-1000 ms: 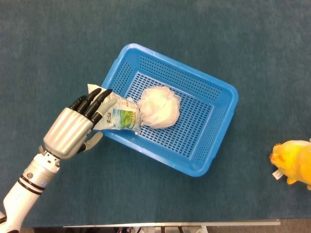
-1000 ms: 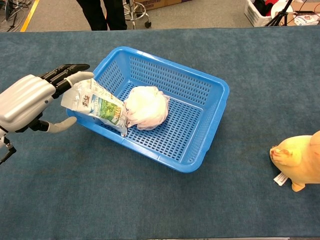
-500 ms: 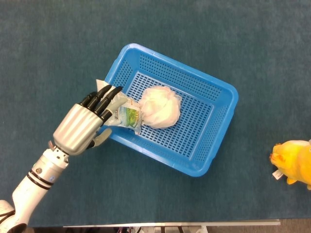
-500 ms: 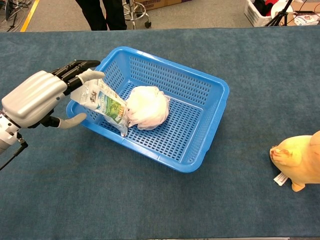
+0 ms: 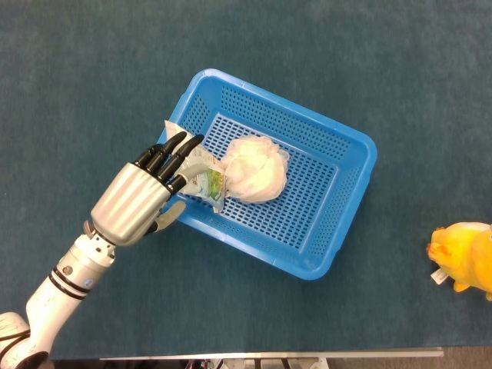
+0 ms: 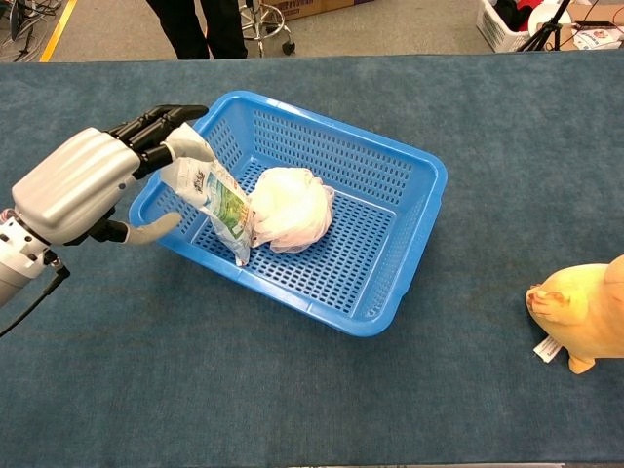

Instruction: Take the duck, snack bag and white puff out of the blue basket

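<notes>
Duck (image 5: 463,256) half outside both views

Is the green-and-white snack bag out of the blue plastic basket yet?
Not yet. Green-and-white snack bag stands tilted inside blue plastic basket, beside white puff.

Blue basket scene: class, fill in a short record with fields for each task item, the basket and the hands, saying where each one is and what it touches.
basket: blue basket on the table, open side up
white puff: white puff inside the basket, against the snack bag
snack bag: snack bag tilted over the basket's near-left wall, lower end inside
duck: duck out on the table, at the right edge of both views
left hand: left hand touches the snack bag's upper end
right hand: not in view
</notes>
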You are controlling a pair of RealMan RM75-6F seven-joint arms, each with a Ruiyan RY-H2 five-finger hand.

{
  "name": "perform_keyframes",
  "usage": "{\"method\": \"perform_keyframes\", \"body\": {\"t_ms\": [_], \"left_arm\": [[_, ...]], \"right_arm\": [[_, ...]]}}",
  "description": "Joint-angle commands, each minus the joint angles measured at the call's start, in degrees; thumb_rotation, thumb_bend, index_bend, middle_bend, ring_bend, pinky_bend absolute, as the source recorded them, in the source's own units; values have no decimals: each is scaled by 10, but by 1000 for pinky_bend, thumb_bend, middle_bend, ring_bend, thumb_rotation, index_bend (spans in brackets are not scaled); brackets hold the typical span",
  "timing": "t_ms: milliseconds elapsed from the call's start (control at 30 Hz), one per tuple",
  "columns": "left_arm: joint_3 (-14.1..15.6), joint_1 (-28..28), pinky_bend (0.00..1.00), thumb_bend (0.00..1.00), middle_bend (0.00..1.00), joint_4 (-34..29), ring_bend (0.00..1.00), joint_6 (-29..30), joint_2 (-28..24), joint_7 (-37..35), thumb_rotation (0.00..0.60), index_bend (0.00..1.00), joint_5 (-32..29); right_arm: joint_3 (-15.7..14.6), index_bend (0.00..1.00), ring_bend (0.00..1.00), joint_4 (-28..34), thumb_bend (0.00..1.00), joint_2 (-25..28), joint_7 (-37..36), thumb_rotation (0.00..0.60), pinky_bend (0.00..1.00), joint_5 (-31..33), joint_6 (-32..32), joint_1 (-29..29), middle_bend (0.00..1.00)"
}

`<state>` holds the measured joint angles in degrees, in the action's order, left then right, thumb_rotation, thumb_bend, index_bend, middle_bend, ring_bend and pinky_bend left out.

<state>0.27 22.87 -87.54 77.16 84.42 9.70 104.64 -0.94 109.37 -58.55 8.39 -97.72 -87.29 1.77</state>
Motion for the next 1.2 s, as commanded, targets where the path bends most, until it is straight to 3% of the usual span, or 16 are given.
{"method": "perform_keyframes", "body": {"t_ms": [33, 433, 1000, 1200], "left_arm": [[2, 4, 300, 312, 53, 16, 66, 12, 6, -1, 600, 285, 15], [4, 20, 393, 312, 122, 78, 131, 36, 31, 9, 600, 327, 44], [-5, 41, 414, 312, 138, 167, 144, 56, 71, 25, 600, 335, 44], [-7, 44, 459, 312, 199, 187, 201, 81, 83, 29, 600, 374, 52]], "right_arm": [[0, 8, 117, -1, 0, -1, -1, 600, 412, 1, 2, 1, 112], [-2, 12, 117, -4, 0, -4, -5, 600, 412, 4, 4, 1, 112], [-6, 12, 117, -10, 0, -6, -16, 600, 412, 6, 4, -2, 112], [-7, 12, 117, -12, 0, -8, -20, 600, 412, 8, 7, -1, 112]]}}
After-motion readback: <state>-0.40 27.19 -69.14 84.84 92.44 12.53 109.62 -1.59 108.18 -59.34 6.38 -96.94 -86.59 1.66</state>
